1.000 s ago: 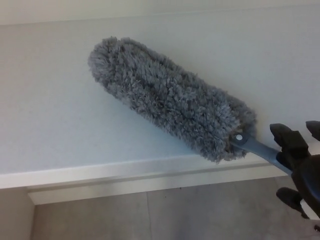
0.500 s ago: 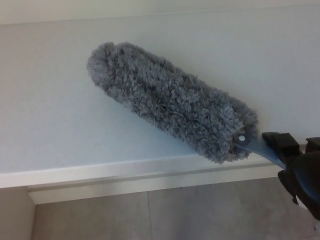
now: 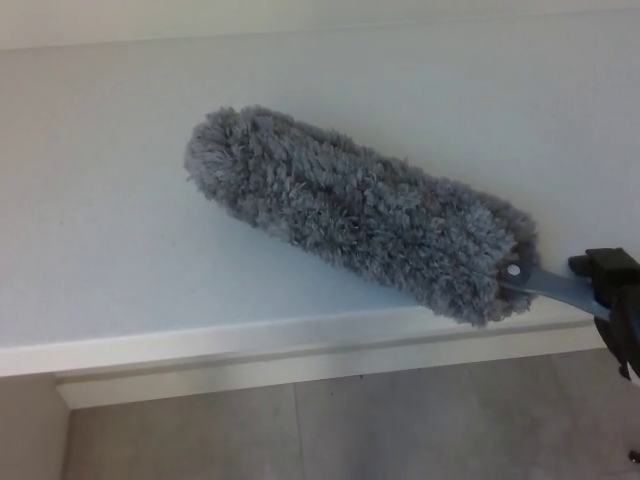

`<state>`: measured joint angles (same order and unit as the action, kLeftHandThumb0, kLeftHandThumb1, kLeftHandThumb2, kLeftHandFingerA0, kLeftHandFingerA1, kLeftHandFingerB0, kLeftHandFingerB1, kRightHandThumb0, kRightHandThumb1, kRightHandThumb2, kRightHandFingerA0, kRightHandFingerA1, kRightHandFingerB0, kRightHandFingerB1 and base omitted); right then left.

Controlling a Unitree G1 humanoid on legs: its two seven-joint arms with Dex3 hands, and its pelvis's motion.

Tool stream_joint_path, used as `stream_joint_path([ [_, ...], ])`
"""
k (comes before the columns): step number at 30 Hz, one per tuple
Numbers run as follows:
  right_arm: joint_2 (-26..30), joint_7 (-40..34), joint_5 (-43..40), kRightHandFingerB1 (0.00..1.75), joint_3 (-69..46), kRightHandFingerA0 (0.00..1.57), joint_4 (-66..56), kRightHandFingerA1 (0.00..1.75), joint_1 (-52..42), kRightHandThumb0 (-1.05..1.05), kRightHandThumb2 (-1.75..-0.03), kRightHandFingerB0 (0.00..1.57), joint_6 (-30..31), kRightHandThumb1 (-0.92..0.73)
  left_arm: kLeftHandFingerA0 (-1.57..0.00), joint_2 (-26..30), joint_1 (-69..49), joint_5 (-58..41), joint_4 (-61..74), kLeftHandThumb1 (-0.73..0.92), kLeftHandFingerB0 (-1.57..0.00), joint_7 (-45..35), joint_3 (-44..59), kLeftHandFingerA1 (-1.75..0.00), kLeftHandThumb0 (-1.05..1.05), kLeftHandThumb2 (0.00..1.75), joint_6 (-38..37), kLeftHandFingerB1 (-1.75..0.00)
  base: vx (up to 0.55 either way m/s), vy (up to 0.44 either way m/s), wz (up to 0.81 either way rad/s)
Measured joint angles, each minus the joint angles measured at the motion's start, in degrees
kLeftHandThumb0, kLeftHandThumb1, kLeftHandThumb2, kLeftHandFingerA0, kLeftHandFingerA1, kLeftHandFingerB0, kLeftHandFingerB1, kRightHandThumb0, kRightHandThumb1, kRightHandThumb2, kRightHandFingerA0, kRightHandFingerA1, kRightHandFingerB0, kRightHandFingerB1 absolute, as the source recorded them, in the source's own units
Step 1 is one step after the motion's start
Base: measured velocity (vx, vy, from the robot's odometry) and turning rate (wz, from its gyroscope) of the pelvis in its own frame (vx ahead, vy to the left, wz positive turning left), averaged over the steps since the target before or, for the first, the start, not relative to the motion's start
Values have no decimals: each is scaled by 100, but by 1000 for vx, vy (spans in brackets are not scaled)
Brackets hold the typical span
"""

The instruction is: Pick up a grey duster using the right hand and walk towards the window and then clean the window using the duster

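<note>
Grey duster (image 3: pixel 360 215) lies diagonally against pale flat surface (image 3: pixel 100 230), fluffy head angled up-left, slim grey handle (image 3: pixel 555 288) running down-right to robot's right hand (image 3: pixel 615 300) at frame edge. Hand clasps handle end, only partly visible; low grip likely gives reach and lets head press flat for wiping. Left hand out of frame. White ledge (image 3: pixel 250 345) runs below head, tiled floor (image 3: pixel 320 430) beneath. Nothing blocks sweep; ledge could catch fibres on low strokes.
</note>
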<state>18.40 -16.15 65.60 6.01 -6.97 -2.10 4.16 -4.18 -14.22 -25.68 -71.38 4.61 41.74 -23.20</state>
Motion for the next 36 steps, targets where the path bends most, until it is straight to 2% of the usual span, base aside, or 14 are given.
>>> stream_joint_path([
  [1,-2,-36,-39,91,-17,87,2,175,15,-25,-87,80,3,-75,-108,-3,-25,5,-1,54,-91,1,-30,-116,-13,105,-10,-99,0,0,0],
  [2,-5,-61,-65,121,-26,89,2,175,27,-24,-99,76,10,-72,-103,-4,-38,6,-2,52,-90,2,-56,-114,-10,104,-25,-96,0,0,0],
  [3,-7,-80,-92,135,-34,91,1,175,38,-19,-98,74,12,-71,-103,-3,-44,10,-5,52,-90,10,-79,-114,-11,104,-31,-95,0,0,0],
  [5,-10,-102,-183,138,-60,88,-6,175,75,-21,-95,71,16,-75,-102,-1,-44,26,-28,53,-89,29,-125,-115,-11,104,-32,-94,0,0,0],
  [7,-18,-95,-254,162,-74,82,-35,175,81,-21,-86,62,35,-78,-98,10,-44,37,-49,60,-88,36,-161,-120,-11,94,-32,-93,0,0,0],
  [10,-18,-75,-324,162,-80,82,-87,175,66,-21,-86,62,70,-78,-98,27,-44,50,-68,60,-88,40,-195,-120,-11,94,-32,-93,0,0,0],
  [11,-18,-64,-332,175,-80,86,-102,175,55,-21,-100,60,85,-70,-95,29,-44,50,-76,61,-88,40,-197,-120,-12,94,-32,-94,0,0,0],
  [15,-19,13,-438,175,-74,87,-156,175,8,-25,-123,67,117,-50,-97,32,-43,51,-99,60,-90,38,-199,-121,-11,94,-32,-95,0,0,0],
  [22,-300,84,-969,175,-180,97,-310,175,-50,-32,-141,71,41,-52,-98,35,-14,54,-96,59,-88,47,-212,-123,-12,97,-32,-100,0,0,0],
  [26,-627,193,-1373,175,-269,97,-417,175,-75,-32,-141,71,3,-52,-98,31,-6,55,-96,59,-88,50,-222,-123,-12,97,-30,-100,0,0,0],
  [27,-697,226,-1448,175,-285,104,-448,175,-82,-40,-153,76,1,-42,-98,31,-6,55,-95,59,-89,50,-223,-123,-13,95,-30,-97,0,0,0],
  [34,-1235,570,-2104,175,-404,107,-694,175,-107,-37,-153,81,3,-39,-99,31,11,54,-99,60,-89,51,-222,-123,-14,91,-29,-96,0,0,0],
  [35,-1290,614,-2179,175,-418,97,-725,175,-109,-31,-142,77,4,-41,-102,31,14,54,-99,60,-89,51,-221,-116,-13,89,-29,-94,0,0,0],
  [36,-1373,676,-2296,124,-438,117,-774,125,-123,-16,-130,115,8,-65,-102,32,23,53,-100,60,-88,51,-220,-116,-13,90,-29,-96,0,0,0],
])
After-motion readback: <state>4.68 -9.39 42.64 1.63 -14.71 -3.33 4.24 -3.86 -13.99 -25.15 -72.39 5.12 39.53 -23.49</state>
